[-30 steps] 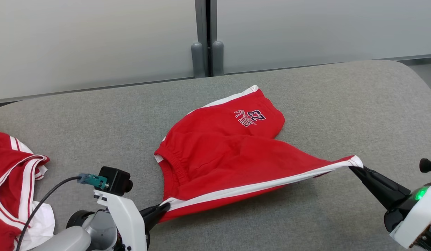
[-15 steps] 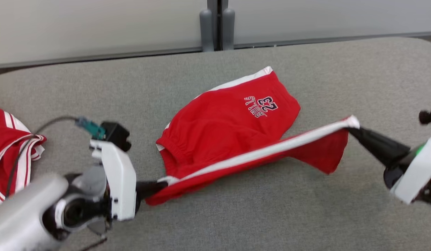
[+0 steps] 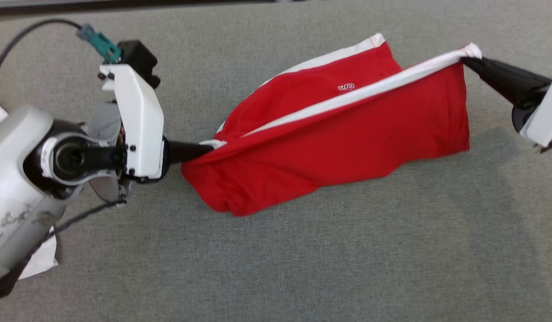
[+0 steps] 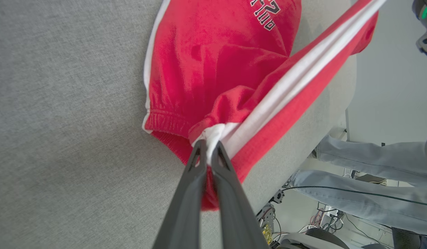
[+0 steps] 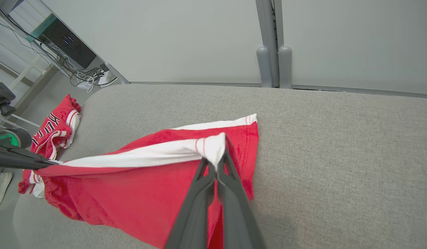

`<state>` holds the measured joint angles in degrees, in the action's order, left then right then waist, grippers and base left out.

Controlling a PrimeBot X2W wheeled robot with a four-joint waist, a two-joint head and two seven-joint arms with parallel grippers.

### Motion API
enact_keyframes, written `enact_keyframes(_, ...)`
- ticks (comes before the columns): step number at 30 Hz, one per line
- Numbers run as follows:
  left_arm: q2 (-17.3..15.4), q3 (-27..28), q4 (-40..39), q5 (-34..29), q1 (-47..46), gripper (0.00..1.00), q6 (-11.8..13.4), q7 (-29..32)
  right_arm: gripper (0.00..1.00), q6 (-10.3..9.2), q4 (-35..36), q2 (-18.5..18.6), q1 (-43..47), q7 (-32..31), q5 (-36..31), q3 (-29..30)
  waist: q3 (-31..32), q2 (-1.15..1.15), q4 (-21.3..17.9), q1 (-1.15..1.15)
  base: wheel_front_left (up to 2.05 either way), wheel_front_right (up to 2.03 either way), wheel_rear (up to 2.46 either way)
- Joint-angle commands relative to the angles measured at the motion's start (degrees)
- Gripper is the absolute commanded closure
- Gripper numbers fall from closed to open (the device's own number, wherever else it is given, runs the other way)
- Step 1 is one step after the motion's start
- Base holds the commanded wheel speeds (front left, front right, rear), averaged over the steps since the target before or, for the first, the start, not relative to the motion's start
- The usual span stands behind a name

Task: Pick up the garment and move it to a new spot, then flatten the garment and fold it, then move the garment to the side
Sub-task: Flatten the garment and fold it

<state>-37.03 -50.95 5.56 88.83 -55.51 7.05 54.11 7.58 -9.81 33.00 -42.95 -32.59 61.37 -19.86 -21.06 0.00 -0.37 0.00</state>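
Observation:
The garment (image 3: 338,138) is a pair of red shorts with a white side stripe. It hangs stretched between my two grippers above the grey padded table (image 3: 302,268). At the waistband end, my left gripper (image 3: 206,148) is shut on the white stripe (image 4: 213,138). My right gripper (image 3: 468,56) pinches the hem corner (image 5: 213,145) at the far right. The taut white stripe runs from one grip to the other, and the red cloth (image 5: 137,193) sags below it onto the table.
A second red and white garment (image 5: 54,131) lies at the table's left end. A person's legs in pale jeans (image 4: 372,173) stand beside the table. Grey wall panels (image 5: 199,38) rise behind the far edge.
Both grippers have lifted the stripe edge off the table and carried it toward the far side, so the near leg now hangs over the printed one. The head camera has tilted down.

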Motion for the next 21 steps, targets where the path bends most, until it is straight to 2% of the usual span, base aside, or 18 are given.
enact_keyframes(1,-0.01,0.15,1.33,-0.43,-1.70,1.00,-0.24,0.89,1.00,-0.14,-1.37,0.01,-2.06,-0.50,-0.40,-0.12,-2.13,0.00,0.86,0.00,0.00,0.00,0.00)
enact_keyframes(9,3.81,-0.19,6.87,-2.86,-11.51,1.00,0.62,4.35,1.00,-0.09,-10.00,-2.86,-13.63,-1.57,-2.17,-4.34,-8.48,0.00,2.37,0.00,0.00,0.00,0.00)
enact_keyframes(17,6.42,-0.86,9.75,-4.25,-15.01,1.00,-0.04,5.06,1.00,-0.08,-17.20,-5.03,-19.23,0.47,-3.20,-8.21,-10.66,0.00,3.02,0.00,0.00,0.00,0.00)
enact_keyframes(18,6.59,-0.95,10.21,-4.58,-15.22,0.73,-0.30,4.83,0.99,-0.08,-18.43,-5.26,-19.67,0.94,-3.28,-8.66,-10.68,0.00,3.05,0.00,0.00,0.00,0.00)
enact_keyframes(19,6.83,-1.02,10.72,-4.78,-15.37,0.47,-0.55,4.71,0.62,-0.08,-19.33,-5.50,-20.05,1.48,-3.50,-9.23,-10.65,0.00,3.05,0.00,0.00,0.00,0.00)
enact_keyframes(20,7.10,-1.11,11.10,-4.82,-15.38,0.03,-0.75,4.57,0.02,-0.08,-20.25,-5.76,-20.32,2.03,-3.49,-9.78,-10.55,0.00,3.07,0.00,0.00,0.00,0.00)
enact_keyframes(21,7.43,-0.90,11.46,-4.71,-15.24,0.00,-1.08,4.12,0.00,-0.08,-20.68,-6.24,-20.53,2.75,-2.97,-10.36,-10.40,0.00,3.11,0.00,0.00,0.00,0.00)
